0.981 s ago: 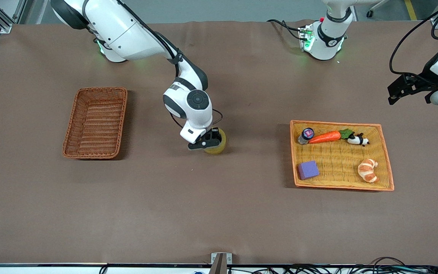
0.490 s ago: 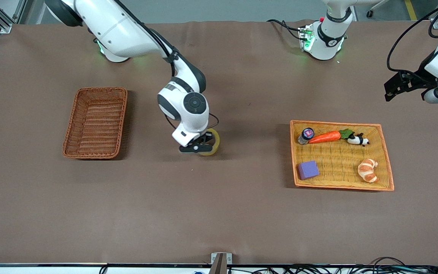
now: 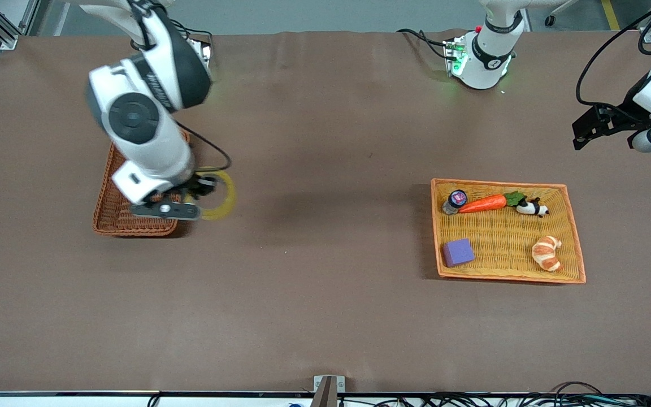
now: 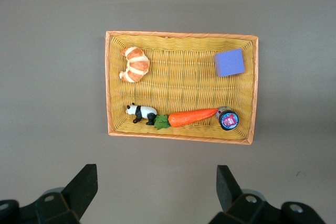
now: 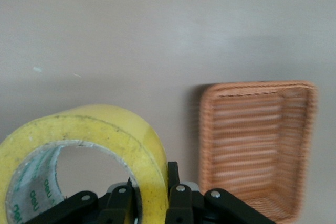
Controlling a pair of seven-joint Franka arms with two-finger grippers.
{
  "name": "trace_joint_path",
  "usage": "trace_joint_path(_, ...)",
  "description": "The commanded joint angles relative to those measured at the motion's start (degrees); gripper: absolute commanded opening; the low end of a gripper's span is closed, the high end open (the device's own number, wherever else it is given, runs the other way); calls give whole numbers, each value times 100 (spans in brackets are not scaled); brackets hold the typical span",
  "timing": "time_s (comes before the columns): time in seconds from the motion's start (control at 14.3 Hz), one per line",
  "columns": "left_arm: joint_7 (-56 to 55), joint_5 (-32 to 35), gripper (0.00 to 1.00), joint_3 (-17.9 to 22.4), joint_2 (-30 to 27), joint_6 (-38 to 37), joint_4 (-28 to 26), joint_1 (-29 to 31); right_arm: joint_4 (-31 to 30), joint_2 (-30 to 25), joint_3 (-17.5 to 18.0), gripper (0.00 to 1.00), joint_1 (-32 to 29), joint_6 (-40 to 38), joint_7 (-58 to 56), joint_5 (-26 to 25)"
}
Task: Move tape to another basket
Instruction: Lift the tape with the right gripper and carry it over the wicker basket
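Brown table [image 3: 325, 316]; yellow-orange tray [image 3: 577, 249] toward the left arm's end, holding a carrot [image 3: 482, 203], croissant [image 3: 547, 252], purple block [image 3: 458, 252], toy panda [image 3: 532, 208] and small jar [image 3: 455, 200]. Reddish-brown basket [image 3: 112, 220] toward the right arm's end; right gripper [image 3: 190, 195] up over its edge, jaws clamped on the tape's [image 3: 219, 195] wall, roll beside the basket rim. Left gripper [image 4: 156, 192] waits high above the tray, jaws wide, holding nothing.
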Motion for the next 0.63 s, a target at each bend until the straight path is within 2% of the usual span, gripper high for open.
trace_joint_path(0.0, 104, -118, 100, -3, -84, -16, -9, 48, -1213, -935, -937, 0, 5, 221, -1416, 276)
trace_joint_path(0.14, 112, -118, 100, 6, -110, -34, -9, 57, -1958, -1331, -1456, 0, 5, 570, -2113, 285)
trace_joint_path(0.28, 112, -118, 100, 15, -111, -34, 0, 57, -3073, -1761, -1878, 0, 5, 1534, -2632, 276)
trace_joint_path(0.42, 112, -118, 100, 15, -102, -25, 9, 57, -3779, -1886, -2352, 1, 14, 2196, -3125, 285)
trace_joint_path(0.56, 112, -118, 100, 15, -102, -34, 9, 57, -4341, -1869, -2644, 2, 5, 2881, -3442, 276)
